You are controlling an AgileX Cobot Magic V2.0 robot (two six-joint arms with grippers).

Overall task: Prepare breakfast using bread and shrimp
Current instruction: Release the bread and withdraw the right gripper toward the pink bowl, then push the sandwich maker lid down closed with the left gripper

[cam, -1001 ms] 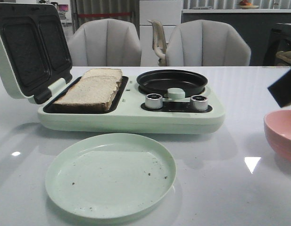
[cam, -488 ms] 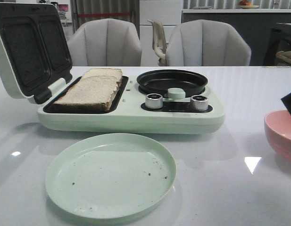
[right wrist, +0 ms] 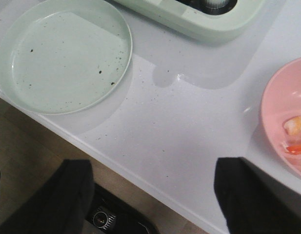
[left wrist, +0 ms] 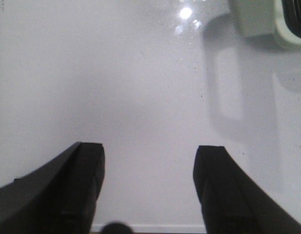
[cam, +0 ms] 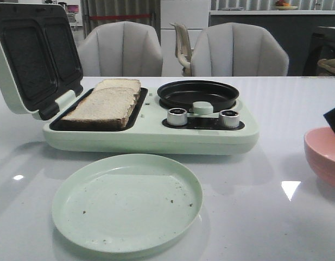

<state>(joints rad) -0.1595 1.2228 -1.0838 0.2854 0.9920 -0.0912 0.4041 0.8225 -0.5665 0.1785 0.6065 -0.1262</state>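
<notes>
Front view low over table [cam: 276,217], wrist views looking down

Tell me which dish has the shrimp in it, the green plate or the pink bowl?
The pink bowl holds the shrimp; the green plate has only dark crumbs.

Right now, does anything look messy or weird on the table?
Only a little: the green plate has dark crumbs scattered on it, so it looks used. The bread lies flat in the open sandwich maker, and nothing is spilled.
</notes>
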